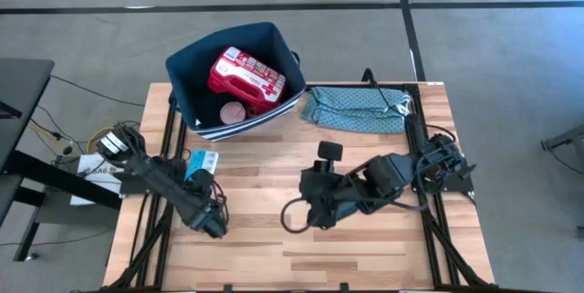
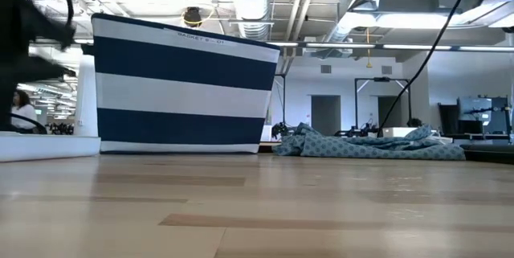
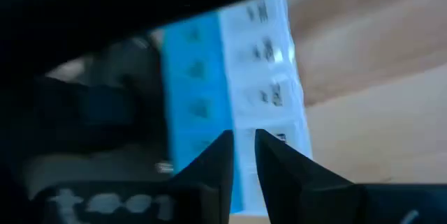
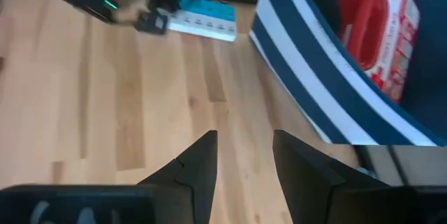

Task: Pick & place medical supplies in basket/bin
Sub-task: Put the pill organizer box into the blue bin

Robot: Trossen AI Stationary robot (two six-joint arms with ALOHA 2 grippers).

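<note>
The navy, white-striped basket (image 1: 265, 42) stands at the table's far left-centre, with a red first-aid pouch (image 1: 245, 76) and a pink round tub (image 1: 234, 112) inside it. A light-blue flat box (image 1: 204, 160) lies flat on the wood by the left edge. My left gripper (image 1: 197, 180) hangs right at that box, pointing steeply down, its fingertips (image 3: 225, 155) a narrow gap apart. My right gripper (image 4: 244, 160) hangs mostly closed above the table's middle, nothing between its fingers. My left gripper comes at the light-blue box (image 3: 269, 77) slanting down from above, its tips over the box's white and blue face (image 3: 241, 151). I cannot tell whether they touch it. The box lies flat on the table.
A teal patterned cloth (image 1: 358, 109) lies crumpled at the far right, beside the basket. Cables and papers (image 1: 91, 167) sit off the table's left edge. Bare wood (image 1: 274, 256) stretches along the near side.
</note>
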